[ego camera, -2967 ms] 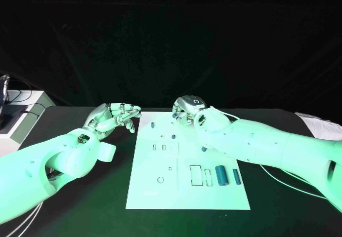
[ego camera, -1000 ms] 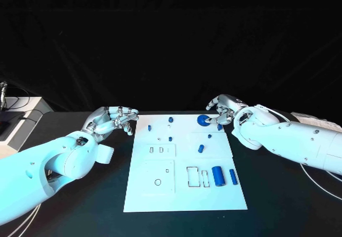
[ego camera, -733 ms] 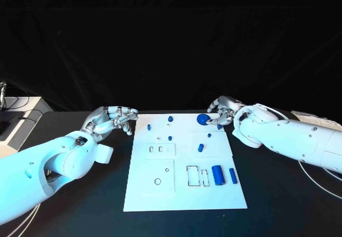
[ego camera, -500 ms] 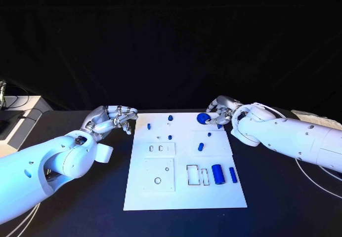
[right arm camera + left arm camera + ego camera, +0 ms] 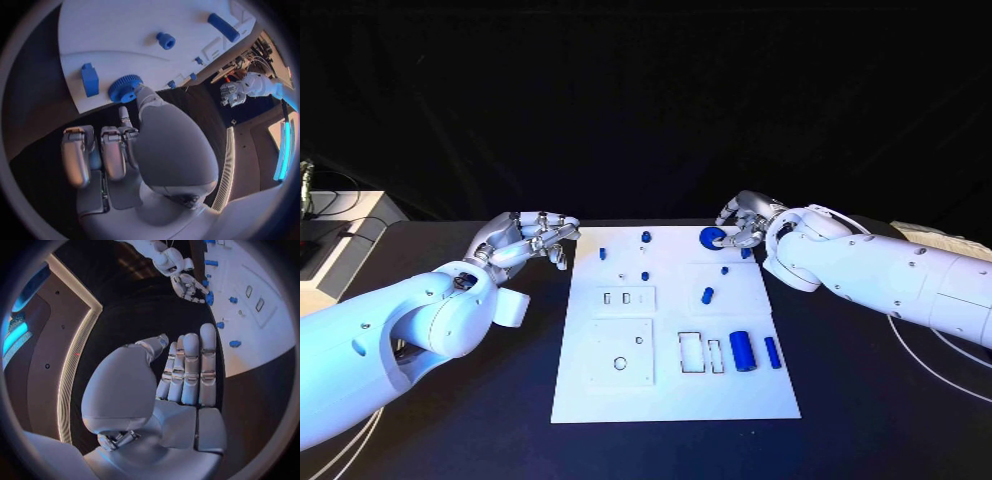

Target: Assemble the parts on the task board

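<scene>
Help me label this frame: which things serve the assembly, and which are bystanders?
Job: white task board; round blue toothed gear, touched by the right hand; two blue cylinders; small blue pegs.
Bystanders: black table; white cabinet.

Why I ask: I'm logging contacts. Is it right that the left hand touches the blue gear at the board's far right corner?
Not the left: the right hand touches the blue gear at the task board's far right corner, as the right wrist view shows. The left hand hovers beside the board.
</scene>
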